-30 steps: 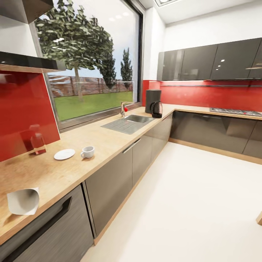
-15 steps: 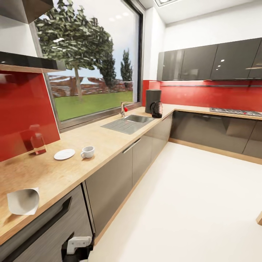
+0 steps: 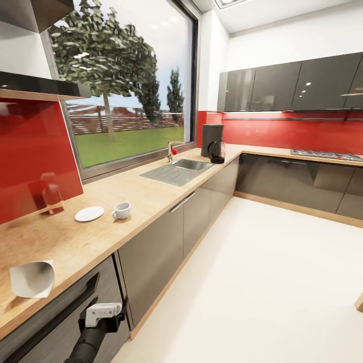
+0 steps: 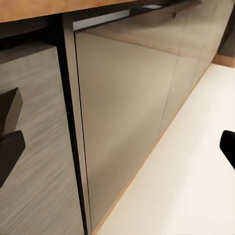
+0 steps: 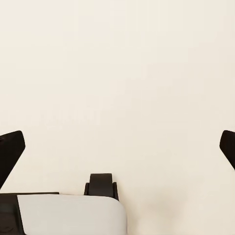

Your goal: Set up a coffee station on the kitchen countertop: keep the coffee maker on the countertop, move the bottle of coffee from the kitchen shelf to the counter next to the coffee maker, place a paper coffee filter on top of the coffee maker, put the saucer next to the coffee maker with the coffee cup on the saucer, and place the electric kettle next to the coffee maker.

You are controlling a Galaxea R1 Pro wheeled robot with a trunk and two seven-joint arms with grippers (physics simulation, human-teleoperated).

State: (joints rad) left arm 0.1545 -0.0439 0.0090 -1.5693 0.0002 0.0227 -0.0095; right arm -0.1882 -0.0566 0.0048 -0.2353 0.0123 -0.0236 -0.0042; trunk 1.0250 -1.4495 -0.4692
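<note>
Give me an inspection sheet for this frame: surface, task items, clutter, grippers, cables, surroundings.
Surface: kitchen countertop, light wood-look, L-shaped, over dark grey cabinets.
Job's things: coffee maker in the far corner, electric kettle right in front of it; saucer and coffee cup side by side, cup not on saucer; paper coffee filter near the counter's front edge.
Clutter: reddish bottle against the red backsplash.
Grippers: left gripper open, facing the cabinet fronts; right gripper open, over bare floor.
Cables: nothing seen.
Surroundings: sink, window, hob, pale floor.

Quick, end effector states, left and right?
Left end effector: open, holding nothing, facing the cabinet fronts.
Right end effector: open, holding nothing, over the floor.
</note>
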